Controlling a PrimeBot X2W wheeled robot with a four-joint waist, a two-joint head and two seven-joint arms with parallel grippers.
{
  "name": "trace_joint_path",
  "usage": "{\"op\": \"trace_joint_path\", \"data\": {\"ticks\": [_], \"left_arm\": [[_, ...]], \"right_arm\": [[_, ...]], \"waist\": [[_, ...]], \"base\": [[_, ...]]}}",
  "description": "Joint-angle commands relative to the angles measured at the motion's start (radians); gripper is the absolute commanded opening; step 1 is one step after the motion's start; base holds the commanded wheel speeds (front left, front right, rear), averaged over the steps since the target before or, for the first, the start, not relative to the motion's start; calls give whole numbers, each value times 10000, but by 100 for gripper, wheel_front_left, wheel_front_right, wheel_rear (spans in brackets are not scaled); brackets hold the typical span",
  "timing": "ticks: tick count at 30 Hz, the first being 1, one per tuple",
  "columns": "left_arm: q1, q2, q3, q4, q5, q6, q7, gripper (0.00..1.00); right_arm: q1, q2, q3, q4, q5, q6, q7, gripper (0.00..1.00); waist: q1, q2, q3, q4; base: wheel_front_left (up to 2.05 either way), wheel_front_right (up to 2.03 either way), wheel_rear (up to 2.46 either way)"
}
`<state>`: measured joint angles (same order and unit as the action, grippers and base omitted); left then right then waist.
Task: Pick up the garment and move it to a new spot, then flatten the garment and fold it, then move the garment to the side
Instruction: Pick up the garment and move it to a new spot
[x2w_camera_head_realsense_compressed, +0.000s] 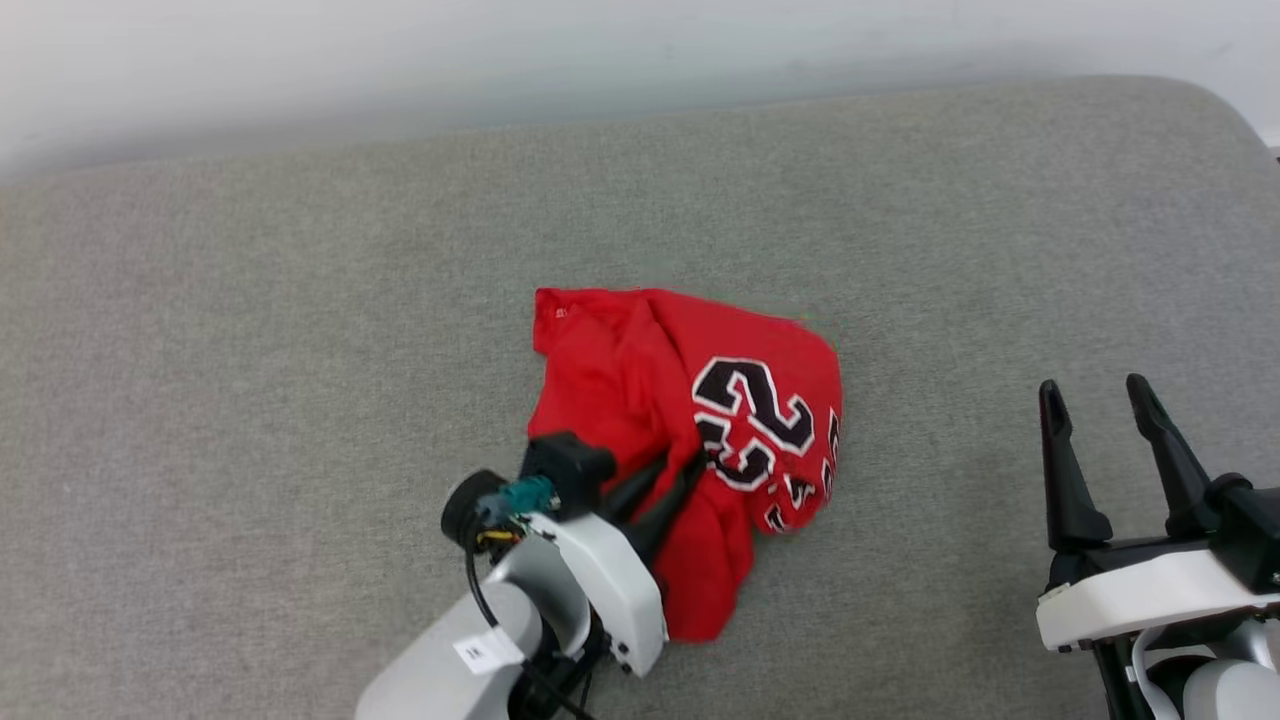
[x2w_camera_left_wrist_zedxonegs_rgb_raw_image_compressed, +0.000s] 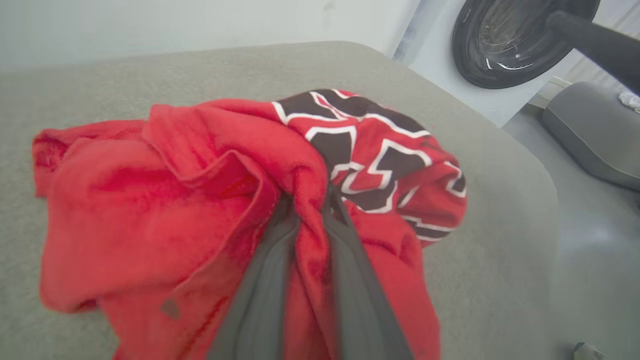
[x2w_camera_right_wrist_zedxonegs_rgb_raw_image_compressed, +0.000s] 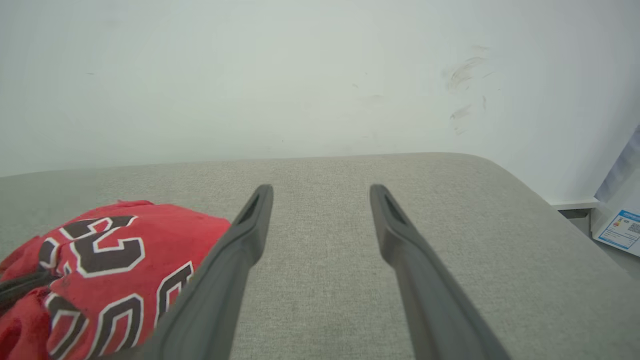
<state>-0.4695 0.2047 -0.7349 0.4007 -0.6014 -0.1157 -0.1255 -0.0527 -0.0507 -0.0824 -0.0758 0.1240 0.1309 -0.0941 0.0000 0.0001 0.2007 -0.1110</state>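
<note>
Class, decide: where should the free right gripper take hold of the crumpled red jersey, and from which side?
Probably the bunched right edge of the garment, beside the numbers, approached from the robot's right: it faces the open right gripper, clear of the shut left gripper.

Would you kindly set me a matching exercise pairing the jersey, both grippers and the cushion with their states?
1 left gripper
2 right gripper
3 jersey
4 cushion

a open, holding nothing
b crumpled, red
c shut on the jersey
d grey, beneath the jersey

Pairs: 1-c, 2-a, 3-b, 4-d.
</note>
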Motion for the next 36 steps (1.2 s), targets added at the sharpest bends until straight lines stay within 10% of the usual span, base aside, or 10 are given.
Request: {"op": "trace_joint_path", "data": {"ticks": [1,7,10,36], "left_arm": [[92,-5,-42,26,22,-54,2,0],[388,-95,-757,235,89,-107,12,0],[316,-100,-953,301,202,-123,-172,100],[2135,321,2425,-1360,691,1645,-1397,100]], "right_arm": [[-127,7,3,8,39,-3,-39,100],[-258,7,-43,177,56,-5,-119,100],[-257,5,-48,266,10,-5,-121,100],[1021,5,-139,465,151,-3,457,100]], "waist": [[0,-1,81,79],[0,-1,189,320],[0,-1,65,450],[0,-1,-2051,1500]], "base": [[0,0,0],[0,0,0],[0,0,0],[0,0,0]]}}
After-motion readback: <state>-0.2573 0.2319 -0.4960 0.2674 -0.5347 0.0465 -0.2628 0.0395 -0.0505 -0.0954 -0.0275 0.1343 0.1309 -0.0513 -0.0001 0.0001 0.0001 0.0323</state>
